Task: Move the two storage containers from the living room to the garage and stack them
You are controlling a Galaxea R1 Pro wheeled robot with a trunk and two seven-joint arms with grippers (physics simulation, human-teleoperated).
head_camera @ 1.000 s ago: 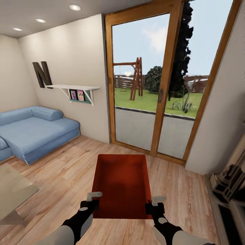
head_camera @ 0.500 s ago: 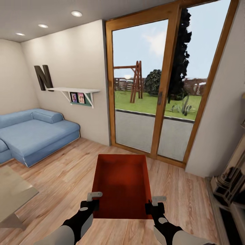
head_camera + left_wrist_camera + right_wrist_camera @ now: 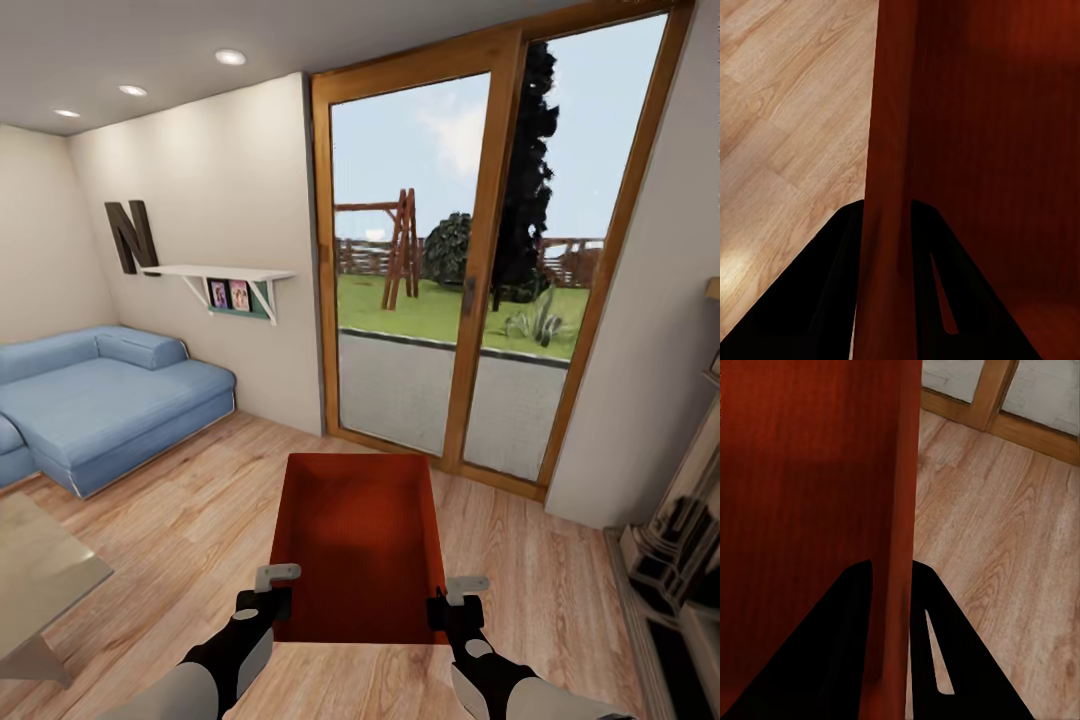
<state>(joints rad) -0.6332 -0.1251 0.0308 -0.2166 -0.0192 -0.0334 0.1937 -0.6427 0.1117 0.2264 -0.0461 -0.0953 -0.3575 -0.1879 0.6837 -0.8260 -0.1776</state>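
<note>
storage container (image 3: 357, 540), long axis toward glass doors (image 3: 470, 270)

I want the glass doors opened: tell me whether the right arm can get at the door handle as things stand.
Probably not. The right gripper is shut on the wall of the storage container, and the door handle is well beyond it, across the wood floor.

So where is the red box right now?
In the head view the storage container is low in the middle, held over the wood floor between the left end effector and the right end effector, before the glass doors.
</note>
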